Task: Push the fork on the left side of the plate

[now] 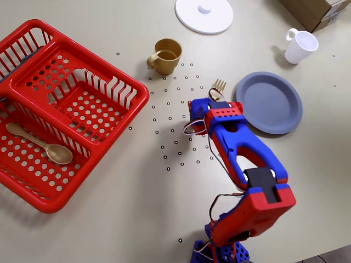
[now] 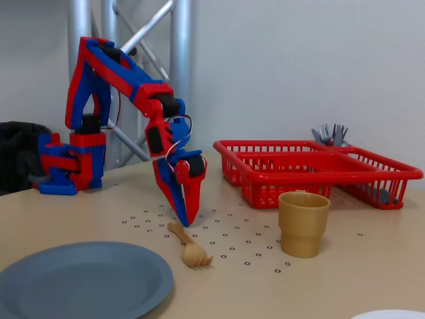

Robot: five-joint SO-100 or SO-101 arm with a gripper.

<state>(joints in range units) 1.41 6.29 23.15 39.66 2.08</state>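
The gold-tan fork [image 1: 218, 86] lies on the table just left of the slate-blue plate [image 1: 269, 102] in the overhead view, tines pointing away from the arm. Its handle runs under the red-and-blue gripper [image 1: 207, 106]. In the fixed view the gripper [image 2: 186, 222] points down at a slant, shut with nothing in it. Its tip is right at the handle end of the fork [image 2: 189, 247], close to the table. I cannot tell whether it touches. The plate [image 2: 80, 279] is in the near left corner of that view, apart from the fork.
A red basket [image 1: 60, 109] with a gold spoon [image 1: 41, 145] fills the left of the overhead view. A gold cup [image 1: 166, 55], white lid [image 1: 204, 13], white mug [image 1: 300, 46] and cardboard box [image 1: 318, 11] lie beyond. Small black ring marks dot the table around the fork.
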